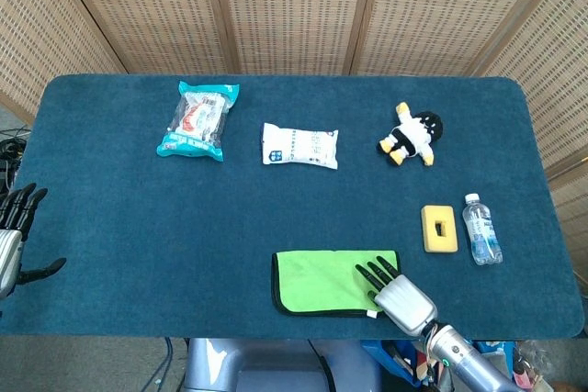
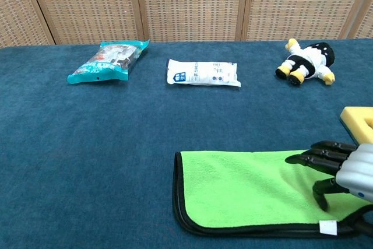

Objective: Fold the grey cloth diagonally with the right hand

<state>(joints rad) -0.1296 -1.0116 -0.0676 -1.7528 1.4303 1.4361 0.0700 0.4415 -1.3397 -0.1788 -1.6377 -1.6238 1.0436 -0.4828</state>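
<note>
The cloth (image 1: 322,280) (image 2: 245,188) lies flat near the table's front edge, bright green on top with dark edging and a small white tag at its near right corner. Its left edge shows two layers. My right hand (image 1: 400,293) (image 2: 345,170) is at the cloth's right end with fingers stretched out and apart over the green surface, holding nothing. My left hand (image 1: 13,238) hangs off the table's left side, fingers spread and empty; only the head view shows it.
A teal snack bag (image 1: 196,119) and a white packet (image 1: 299,145) lie toward the back. A plush toy (image 1: 412,136) is at the back right. A yellow sponge (image 1: 439,228) and a water bottle (image 1: 480,229) lie just right of the cloth.
</note>
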